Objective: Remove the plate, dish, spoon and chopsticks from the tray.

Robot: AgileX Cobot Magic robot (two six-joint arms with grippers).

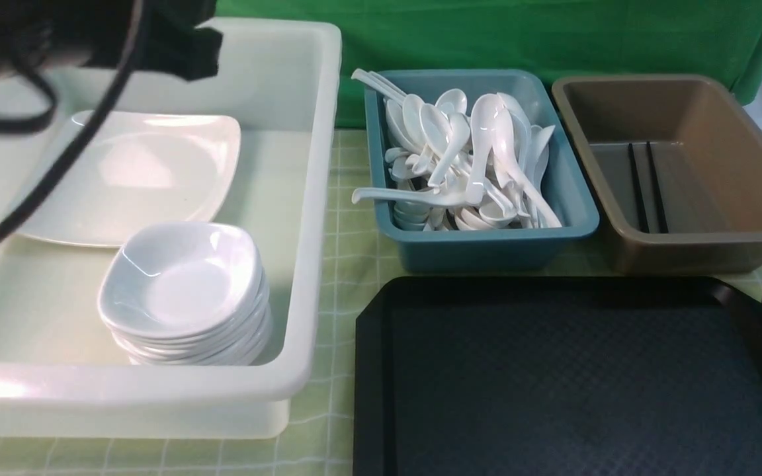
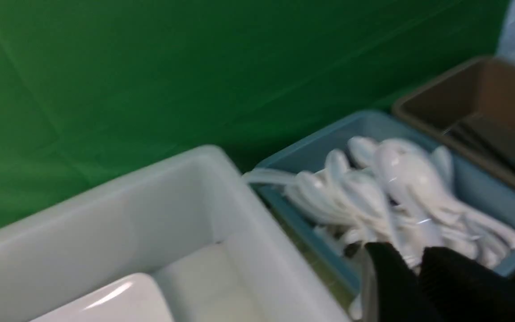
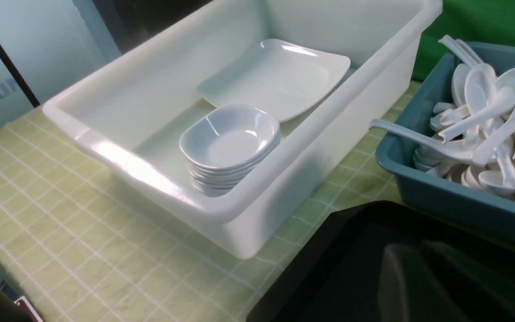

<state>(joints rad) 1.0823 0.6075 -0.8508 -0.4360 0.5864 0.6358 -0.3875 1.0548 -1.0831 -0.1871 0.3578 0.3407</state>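
The black tray (image 1: 573, 383) lies at the front right with nothing on it; it also shows in the right wrist view (image 3: 329, 268). The white square plate (image 1: 129, 175) lies flat in the white bin (image 1: 308, 218), behind a stack of small white dishes (image 1: 182, 291). The black chopsticks (image 1: 645, 188) lie in the brown bin (image 1: 685, 251). White spoons (image 1: 467, 158) fill the teal bin (image 1: 487, 248); I cannot tell one from another. My left gripper (image 2: 418, 268) is raised over the white bin's far side, jaws together, empty. My right gripper (image 3: 418, 277) hovers over the tray, jaws together, empty.
A green checked cloth (image 1: 348, 277) covers the table, with a green backdrop (image 1: 520, 33) behind the bins. The white bin's high wall stands just left of the tray. My left arm and its cable (image 1: 57, 165) hang across the front view's top left.
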